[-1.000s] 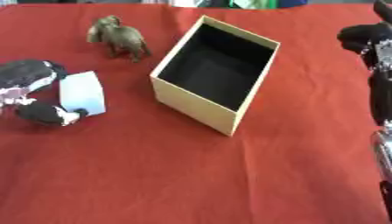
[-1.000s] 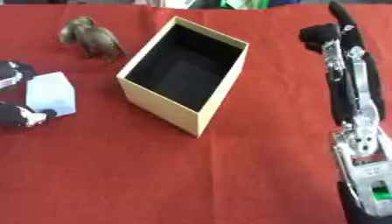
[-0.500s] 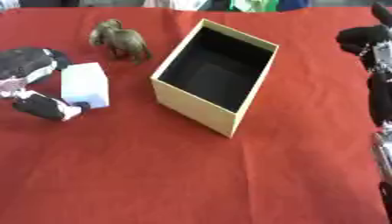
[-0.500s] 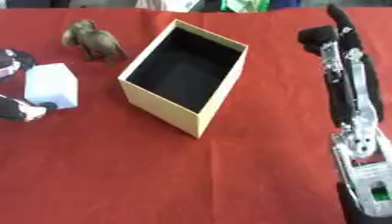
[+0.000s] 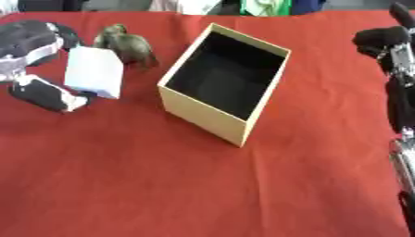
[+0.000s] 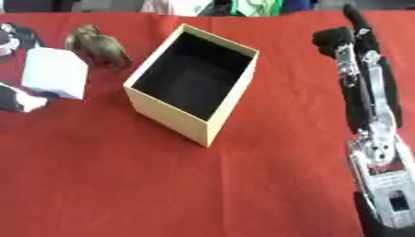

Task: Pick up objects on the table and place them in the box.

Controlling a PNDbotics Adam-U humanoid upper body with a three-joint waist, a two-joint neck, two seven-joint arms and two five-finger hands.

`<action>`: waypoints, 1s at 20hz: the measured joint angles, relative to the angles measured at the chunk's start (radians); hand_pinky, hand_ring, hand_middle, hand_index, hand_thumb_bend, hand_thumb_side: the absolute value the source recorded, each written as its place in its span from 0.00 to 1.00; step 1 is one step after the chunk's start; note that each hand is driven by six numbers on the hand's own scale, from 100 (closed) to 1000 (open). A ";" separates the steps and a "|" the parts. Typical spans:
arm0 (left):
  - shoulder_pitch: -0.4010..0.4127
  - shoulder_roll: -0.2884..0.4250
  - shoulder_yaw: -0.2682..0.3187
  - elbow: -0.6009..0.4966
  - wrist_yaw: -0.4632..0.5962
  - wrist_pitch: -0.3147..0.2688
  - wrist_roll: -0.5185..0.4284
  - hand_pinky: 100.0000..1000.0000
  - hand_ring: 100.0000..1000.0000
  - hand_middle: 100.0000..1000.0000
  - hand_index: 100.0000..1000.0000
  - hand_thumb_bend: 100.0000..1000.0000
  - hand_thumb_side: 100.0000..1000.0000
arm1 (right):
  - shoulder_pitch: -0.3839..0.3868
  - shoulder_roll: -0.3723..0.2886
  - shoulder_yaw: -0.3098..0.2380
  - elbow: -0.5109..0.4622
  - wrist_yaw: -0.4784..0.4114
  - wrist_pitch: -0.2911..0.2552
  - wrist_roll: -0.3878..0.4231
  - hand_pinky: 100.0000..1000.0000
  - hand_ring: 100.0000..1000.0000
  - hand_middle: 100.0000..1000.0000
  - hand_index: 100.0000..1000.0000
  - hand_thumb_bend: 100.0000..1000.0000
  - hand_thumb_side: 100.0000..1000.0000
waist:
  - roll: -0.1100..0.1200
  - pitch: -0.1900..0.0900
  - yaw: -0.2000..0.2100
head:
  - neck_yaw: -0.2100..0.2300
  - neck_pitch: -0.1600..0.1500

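white block [image 5: 94,71] pinched by left hand [image 5: 32,60] at 9 o'clock of box [image 5: 223,83] | right hand [image 6: 348,41] held released at 3 o'clock

- A red cloth [image 5: 186,185] covers the counter and fills nearly the whole view.
- The cloth lies flat, with faint creases and soft, even light on it.
- Past its far edge runs a narrow strip of blurred shapes [image 6: 243,6], white, green and dark, too indistinct to identify.
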 measured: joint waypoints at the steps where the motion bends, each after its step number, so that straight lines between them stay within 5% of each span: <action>1: -0.017 -0.010 -0.001 0.000 0.006 0.001 -0.003 0.63 0.75 0.70 0.72 0.00 0.26 | 0.000 0.000 0.000 0.000 0.000 0.000 0.001 0.79 0.74 0.63 1.00 0.00 0.88 | 0.000 -0.001 -0.001 | 0.000 0.000; 10: -0.155 -0.143 -0.026 0.067 0.020 0.009 0.001 0.61 0.73 0.69 0.73 0.00 0.36 | -0.002 0.000 0.010 0.000 0.000 -0.002 0.008 0.79 0.74 0.64 1.00 0.00 0.88 | 0.000 -0.004 -0.017 | 0.002 0.000; 20: -0.219 -0.278 -0.057 0.211 -0.017 -0.012 0.045 0.61 0.74 0.71 0.74 0.00 0.42 | -0.014 0.000 0.018 0.000 0.000 -0.003 0.017 0.79 0.74 0.64 1.00 0.00 0.89 | 0.002 0.010 -0.046 | 0.021 -0.004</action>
